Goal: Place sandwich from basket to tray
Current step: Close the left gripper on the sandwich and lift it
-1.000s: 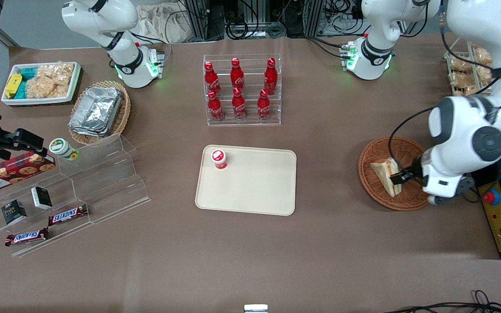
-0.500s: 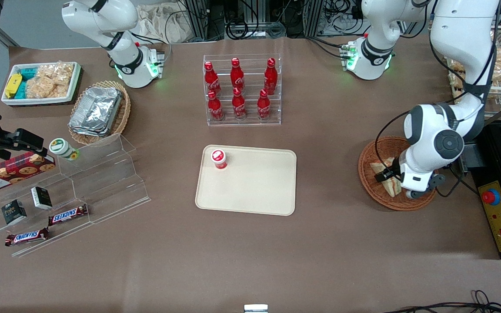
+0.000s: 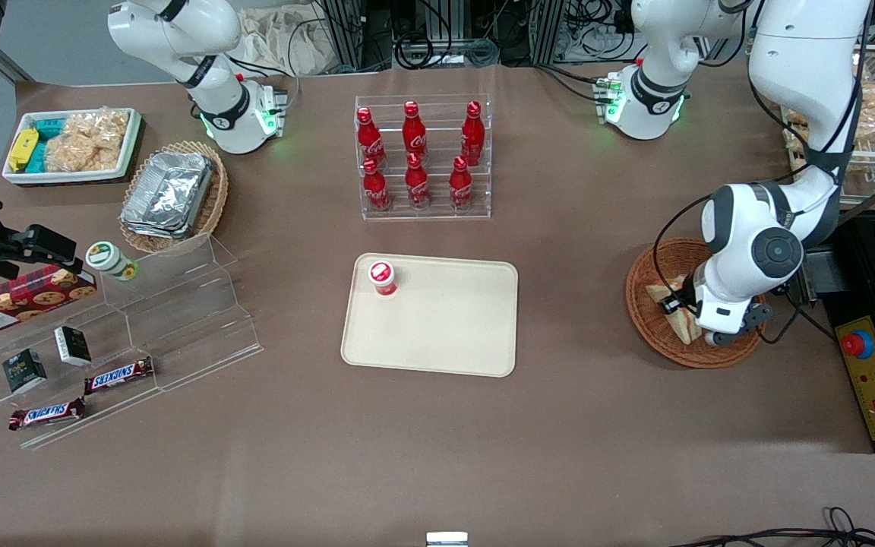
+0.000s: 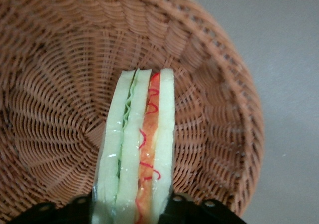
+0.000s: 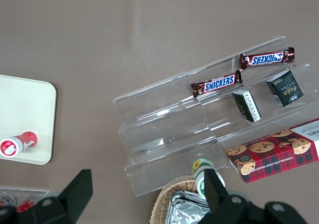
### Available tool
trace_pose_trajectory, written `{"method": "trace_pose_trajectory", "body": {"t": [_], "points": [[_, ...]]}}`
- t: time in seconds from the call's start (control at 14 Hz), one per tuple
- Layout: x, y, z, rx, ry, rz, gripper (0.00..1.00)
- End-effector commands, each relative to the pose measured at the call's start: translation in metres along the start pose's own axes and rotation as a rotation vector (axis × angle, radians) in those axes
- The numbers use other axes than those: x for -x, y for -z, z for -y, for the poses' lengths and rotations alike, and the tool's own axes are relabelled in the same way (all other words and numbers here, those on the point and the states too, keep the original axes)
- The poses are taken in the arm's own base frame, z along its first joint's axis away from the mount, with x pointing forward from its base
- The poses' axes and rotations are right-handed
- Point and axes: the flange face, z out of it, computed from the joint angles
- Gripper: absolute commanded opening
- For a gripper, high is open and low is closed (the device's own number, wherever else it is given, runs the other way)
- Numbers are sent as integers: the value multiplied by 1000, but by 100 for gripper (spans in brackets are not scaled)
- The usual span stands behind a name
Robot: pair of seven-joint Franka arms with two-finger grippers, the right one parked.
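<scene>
Gripper (image 4: 132, 206) down in the basket (image 3: 654, 266), fingers (image 4: 182, 206) clamped on the sandwich (image 4: 137, 149) from both sides, cut edge up. Sandwich inside basket. Tray (image 3: 445, 334) mid-desk, holding 1 red-capped bottle (image 3: 382, 277).

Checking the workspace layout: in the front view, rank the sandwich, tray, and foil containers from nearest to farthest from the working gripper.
1. Sandwich, at the gripper, in the basket.
2. Tray, mid-table.
3. Foil containers, toward the parked arm's end.

My end effector (image 4: 132, 206) clamps the sandwich (image 4: 137, 149) on edge inside the round wicker basket (image 3: 654, 334). Cream tray (image 3: 445, 334) lies well apart mid-worktop.
</scene>
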Motion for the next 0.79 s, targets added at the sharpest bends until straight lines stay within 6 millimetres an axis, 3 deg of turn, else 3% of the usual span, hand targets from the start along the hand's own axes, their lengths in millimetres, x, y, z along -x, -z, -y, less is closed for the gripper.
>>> {"method": "trace_pose_trajectory", "body": {"t": [0.0, 0.36, 0.5, 0.71], "points": [[-9, 63, -2, 25, -3, -55, 19], [-25, 226, -13, 33, -7, -65, 19], [-9, 290, -27, 19, -39, -39, 19], [34, 360, -51, -2, -101, 1, 19]]}}
